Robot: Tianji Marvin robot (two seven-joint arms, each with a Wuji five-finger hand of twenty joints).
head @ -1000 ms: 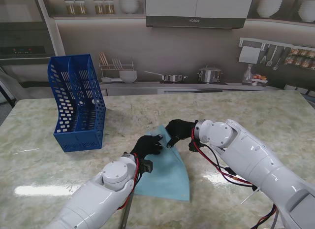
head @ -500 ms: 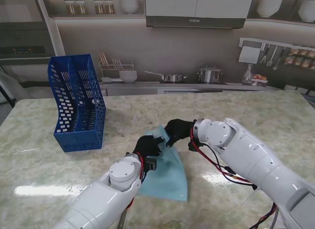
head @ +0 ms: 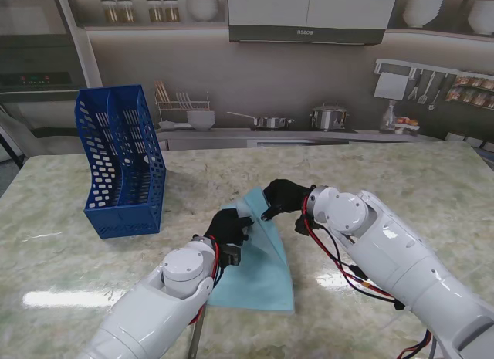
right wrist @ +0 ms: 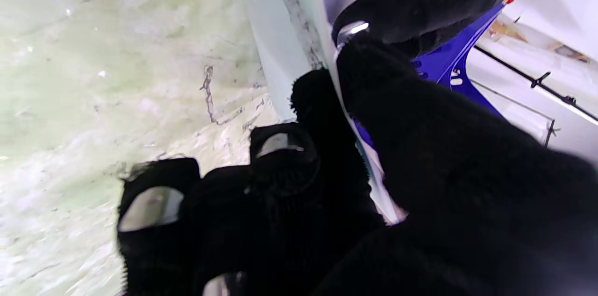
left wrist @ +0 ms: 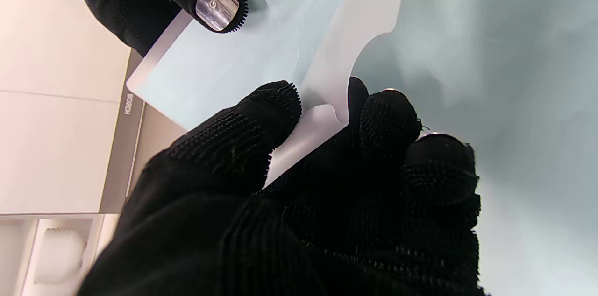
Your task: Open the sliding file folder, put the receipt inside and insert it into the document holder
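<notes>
Both hands — left hand point(head: 229, 225), right hand point(head: 282, 198) — pinch the pale-blue translucent file folder point(head: 261, 268), far edge raised.

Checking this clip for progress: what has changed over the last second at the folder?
The far end of the light blue folder has lifted and tilted up between both hands. The left hand has just joined the right hand in pinching its far edge, shifted slightly farther from me. The blue document holder has not moved. No receipt is visible.

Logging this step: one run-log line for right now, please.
stage: opening folder | left hand: shut on folder | right hand: shut on folder, far edge | holder: upright, left, apart | receipt: not seen
</notes>
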